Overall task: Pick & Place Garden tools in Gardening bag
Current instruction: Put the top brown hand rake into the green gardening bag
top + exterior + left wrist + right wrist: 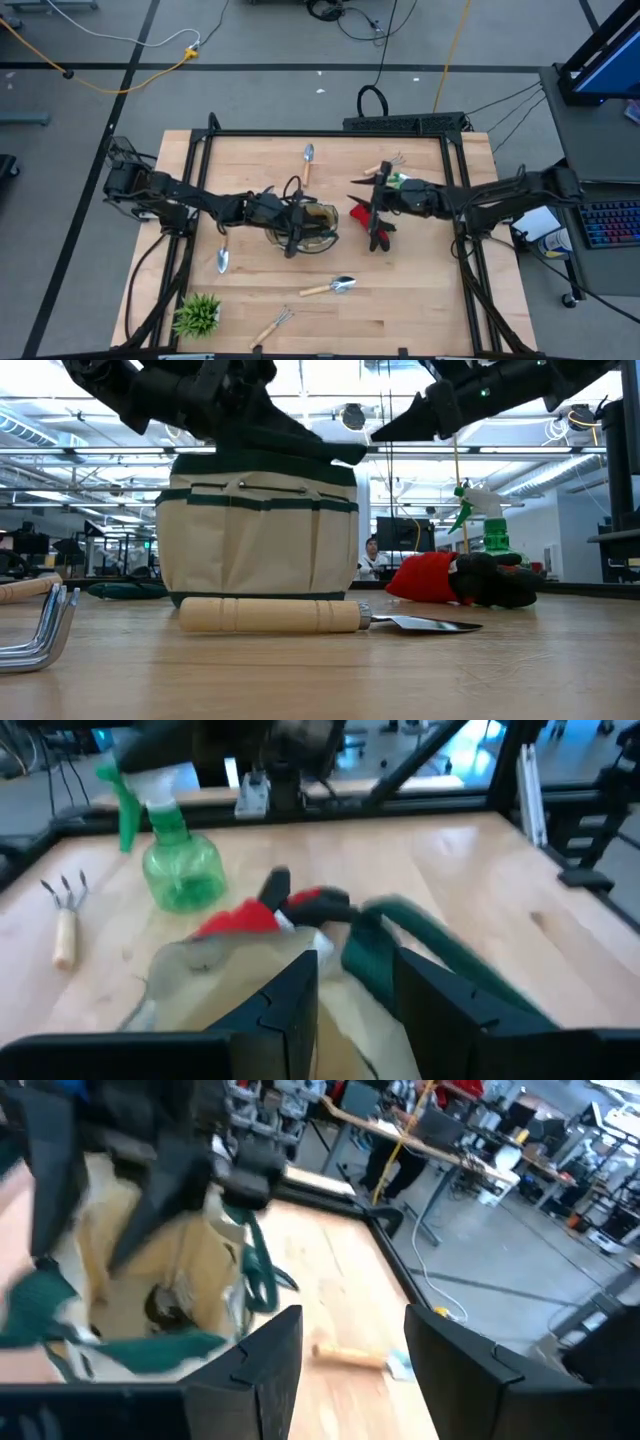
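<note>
Standing mid-table, gardening bag point(305, 222): soft canvas, likely to sag, best held by the rim. Hovering over it, left gripper point(291, 243), fingers spread, empty. Hanging just beside it over gloves point(358, 213), right gripper point(378, 240), spread too, empty.

Premises: a robotics laboratory or open-plan test hall. The butcher-block worktop point(400, 310) sits in a black metal frame on grey concrete floor point(250, 90), marked with dark tape lines. Loose yellow and black cables point(130, 78) run across the floor beyond the left end effector point(292, 222). A keyboard point(610, 222) and monitor point(605, 50) stand off to the side, past the right end effector point(377, 222). Behind the worktop the low view shows exposed ceiling trusses with strip lighting point(90, 455), rows of workstations with screens point(400, 532), and a seated person point(372, 556). Desks with further equipment point(470, 1150) appear beyond the right end effector.
</note>
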Controlling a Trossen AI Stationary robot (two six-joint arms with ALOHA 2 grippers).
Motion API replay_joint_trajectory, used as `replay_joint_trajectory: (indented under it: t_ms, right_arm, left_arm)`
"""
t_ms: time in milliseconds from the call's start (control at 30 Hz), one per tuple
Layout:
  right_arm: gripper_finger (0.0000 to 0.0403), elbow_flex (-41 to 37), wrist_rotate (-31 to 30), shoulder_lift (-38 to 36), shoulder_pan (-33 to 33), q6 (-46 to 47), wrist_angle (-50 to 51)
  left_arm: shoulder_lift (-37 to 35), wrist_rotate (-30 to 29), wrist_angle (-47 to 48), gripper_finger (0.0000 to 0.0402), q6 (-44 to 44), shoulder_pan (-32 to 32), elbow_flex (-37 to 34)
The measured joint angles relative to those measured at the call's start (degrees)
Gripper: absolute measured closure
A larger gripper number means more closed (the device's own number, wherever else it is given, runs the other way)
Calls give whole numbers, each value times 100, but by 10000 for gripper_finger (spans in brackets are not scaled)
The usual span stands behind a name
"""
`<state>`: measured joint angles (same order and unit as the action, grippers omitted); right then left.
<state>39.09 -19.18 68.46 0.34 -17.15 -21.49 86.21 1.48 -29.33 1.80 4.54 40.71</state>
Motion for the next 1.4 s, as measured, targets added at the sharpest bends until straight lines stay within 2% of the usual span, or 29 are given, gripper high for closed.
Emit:
replay_joint_trajectory:
  t_ms: [367, 433, 533, 633, 767, 967, 1133, 1300, 1400]
  right_arm:
    - [232, 0, 19, -170, -798, -2, 559]
    - [232, 0, 280, -174, -995, 13, 616]
    - [232, 51, 981, -174, -1290, 31, 746]
    - [232, 347, 1343, -172, -1550, 187, 1074]
    - [232, 949, 1632, -173, -1903, 143, 2181]
    - [232, 1632, 1652, -178, -2436, 107, 3259]
    - [232, 1764, 1700, -172, -2881, 131, 3384]
    - [232, 1764, 2620, 7, -3312, 149, 3504]
    - [232, 1764, 2856, 262, -3520, 149, 3504]
  left_arm:
    - [-477, -4, -33, 266, 116, -65, 13]
    - [-517, -5, 76, 266, 133, -81, 11]
    - [-567, -9, 57, 266, 180, -130, 10]
    - [-549, -7, 137, 266, 203, -182, 10]
    - [-557, -11, 96, 266, 203, -281, 9]
    - [-555, -9, 119, 266, 203, -410, 9]
    - [-553, -9, 122, 266, 234, -431, 9]
    - [-553, -9, 121, 266, 240, -431, 9]
    - [-553, -9, 117, 266, 237, -431, 9]
